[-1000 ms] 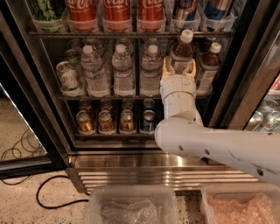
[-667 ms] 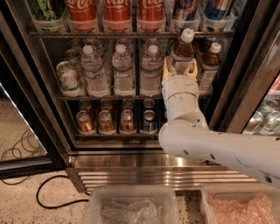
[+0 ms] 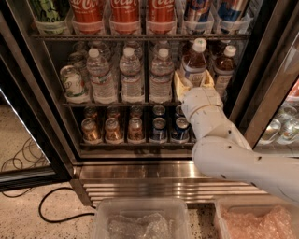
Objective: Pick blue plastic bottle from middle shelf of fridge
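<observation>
Racks of thin dark wire cross the fridge [image 3: 256, 70], a dark-framed cooler with a ribbed steel base [image 3: 140, 179]. The middle shelf [image 3: 121, 103] carries white-capped plastic bottles. Three clear, ridged water bottles [image 3: 131, 74] with pale labels stand at its centre, and a green-and-white can [image 3: 72, 84] leans at the left end.

The blue bottle [image 3: 195, 63] stands right of the water bottles, near the front of that shelf. It is a smooth, small cylinder with a rounded shoulder, a narrow neck and a white screw cap. It holds a dark amber drink and wears a blue-and-white wrap label. Its long axis is upright, cap up, leaning very slightly right. A second brown bottle [image 3: 223, 67] stands just to its right.

The cream-coloured gripper [image 3: 194, 83] sits at the bottle's lower body, covering part of the label. It is clamped on the bottle. Behind it the arm [image 3: 233, 154], in smooth white rounded segments, runs down and to the right, out of frame.

Red cola cans [image 3: 124, 11] line the rack above. Small gold cans [image 3: 112, 130] and blue cans [image 3: 169, 130] fill the rack below. Two translucent bins [image 3: 140, 219] with crinkled plastic sit nearest, and a black cable [image 3: 51, 205] loops over the speckled floor at the left.
</observation>
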Motion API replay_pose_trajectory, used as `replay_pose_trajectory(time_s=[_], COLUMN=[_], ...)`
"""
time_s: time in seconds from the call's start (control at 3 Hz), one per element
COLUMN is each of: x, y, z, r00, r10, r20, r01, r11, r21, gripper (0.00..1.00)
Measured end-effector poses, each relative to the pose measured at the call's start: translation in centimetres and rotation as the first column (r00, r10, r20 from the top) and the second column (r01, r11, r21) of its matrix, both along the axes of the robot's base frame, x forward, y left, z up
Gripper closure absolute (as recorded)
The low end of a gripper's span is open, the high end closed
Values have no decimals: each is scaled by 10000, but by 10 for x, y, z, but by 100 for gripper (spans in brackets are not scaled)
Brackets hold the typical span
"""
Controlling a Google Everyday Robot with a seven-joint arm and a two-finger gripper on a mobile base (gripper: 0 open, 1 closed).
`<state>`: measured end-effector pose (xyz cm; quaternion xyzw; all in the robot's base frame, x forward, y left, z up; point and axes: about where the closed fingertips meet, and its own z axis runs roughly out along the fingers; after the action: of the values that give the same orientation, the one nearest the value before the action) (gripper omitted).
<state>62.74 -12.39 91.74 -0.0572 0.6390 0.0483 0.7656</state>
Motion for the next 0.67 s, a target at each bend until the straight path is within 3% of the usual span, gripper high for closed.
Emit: replay_pose_trajectory(time_s=[0.67], x=[-17], y=[-11], z=[11], r00=[9900], r10=[1298], r20=[559], r01=[-1321], r11=[9905], r21=[389], gripper=[100])
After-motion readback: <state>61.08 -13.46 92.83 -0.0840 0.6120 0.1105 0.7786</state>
